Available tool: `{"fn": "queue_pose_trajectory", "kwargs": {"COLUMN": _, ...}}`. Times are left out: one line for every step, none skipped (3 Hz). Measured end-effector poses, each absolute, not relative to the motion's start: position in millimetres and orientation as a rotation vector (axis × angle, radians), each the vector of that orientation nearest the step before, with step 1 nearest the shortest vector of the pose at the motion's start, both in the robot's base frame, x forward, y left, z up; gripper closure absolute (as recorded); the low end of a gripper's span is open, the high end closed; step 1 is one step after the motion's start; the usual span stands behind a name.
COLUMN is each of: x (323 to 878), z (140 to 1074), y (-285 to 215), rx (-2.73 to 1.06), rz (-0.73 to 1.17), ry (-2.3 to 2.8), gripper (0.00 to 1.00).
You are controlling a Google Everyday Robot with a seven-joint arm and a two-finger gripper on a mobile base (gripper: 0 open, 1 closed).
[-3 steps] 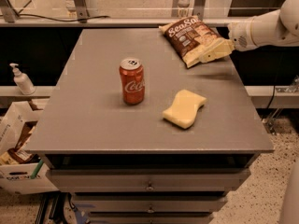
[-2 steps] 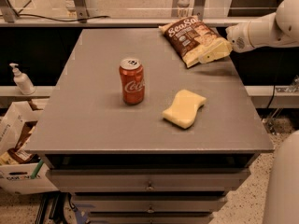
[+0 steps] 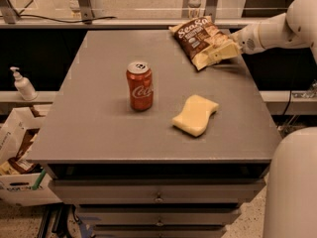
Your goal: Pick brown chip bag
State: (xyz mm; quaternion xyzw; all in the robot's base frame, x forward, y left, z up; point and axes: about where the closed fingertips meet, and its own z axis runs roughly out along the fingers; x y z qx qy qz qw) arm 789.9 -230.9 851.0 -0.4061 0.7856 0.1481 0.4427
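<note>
The brown chip bag (image 3: 200, 39), dark brown and pale yellow with white "Sea Salt" script, is at the far right of the grey table (image 3: 99, 128). My gripper (image 3: 232, 49) reaches in from the right on a white arm and is closing on the bag's right end. The bag is tilted and rests on the tabletop, with a shadow under its right side.
A red soda can (image 3: 140, 85) stands upright at the table's middle left. A yellow sponge (image 3: 195, 114) lies right of centre. A pump bottle (image 3: 22, 84) and a cardboard box (image 3: 17, 157) are on the left, below table level. My white base (image 3: 292, 182) is at bottom right.
The chip bag has shifted slightly with the gripper at the far right. The can and sponge have not moved.
</note>
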Motion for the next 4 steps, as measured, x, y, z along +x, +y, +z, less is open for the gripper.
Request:
{"fn": "queue_pose_trajectory", "kwargs": {"x": 791.9, "z": 855.3, "y": -228.2, "rx": -1.016, "rz": 0.372, "ry": 1.931, "gripper": 0.64}}
{"fn": "queue_pose_trajectory", "kwargs": {"x": 788.9, "z": 876.3, "y": -216.8, "rx": -1.060, "rz": 0.347, "ry": 1.896, "gripper": 0.87}}
{"fn": "queue_pose_trajectory", "kwargs": {"x": 779.2, "z": 911.9, "y": -199.2, "rx": -1.133, "rz": 0.316, "ry": 1.819, "gripper": 1.00}}
{"fn": "queue_pose_trajectory", "kwargs": {"x": 767.4, "z": 952.2, "y": -177.5, "rx": -1.201, "rz": 0.279, "ry": 1.725, "gripper": 1.00}}
